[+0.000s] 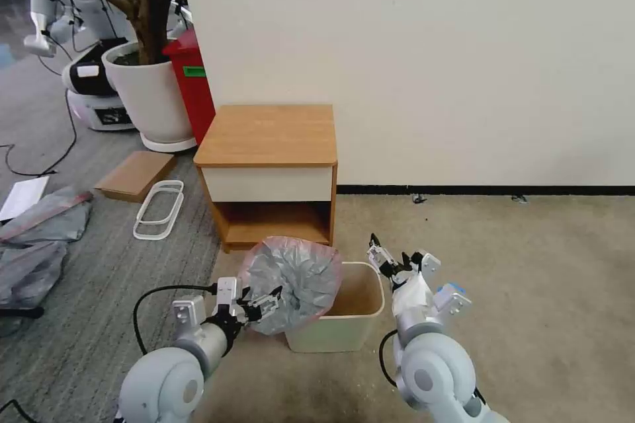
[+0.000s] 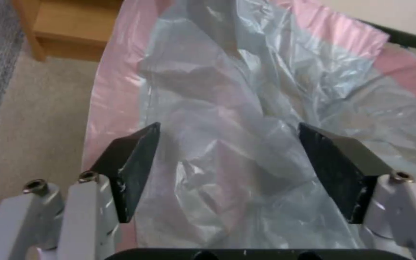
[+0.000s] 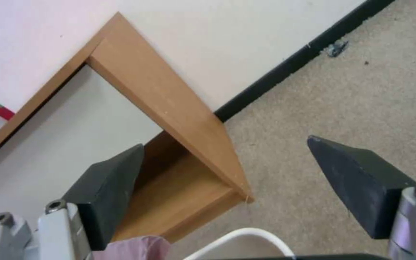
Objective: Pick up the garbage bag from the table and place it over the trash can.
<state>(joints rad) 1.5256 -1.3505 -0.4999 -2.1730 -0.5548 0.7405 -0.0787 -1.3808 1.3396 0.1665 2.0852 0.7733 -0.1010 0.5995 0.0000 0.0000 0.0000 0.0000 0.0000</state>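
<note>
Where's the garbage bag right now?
In the head view the garbage bag is off the table, bunched over the left end of the trash can on the floor in front, with the left gripper open at its near side.

The garbage bag [image 1: 291, 281] is made of thin, shiny, crinkly plastic. The table [image 1: 268, 134] is made of smooth wood, and the trash can [image 1: 350, 327] of smooth matt plastic. The floor is covered by rough carpet [image 1: 529, 264].

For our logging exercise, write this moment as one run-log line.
left gripper: open, at crinkly grey pink-edged garbage bag | bag: draped over left side of cream plastic trash can | right gripper: open, beside can
</note>
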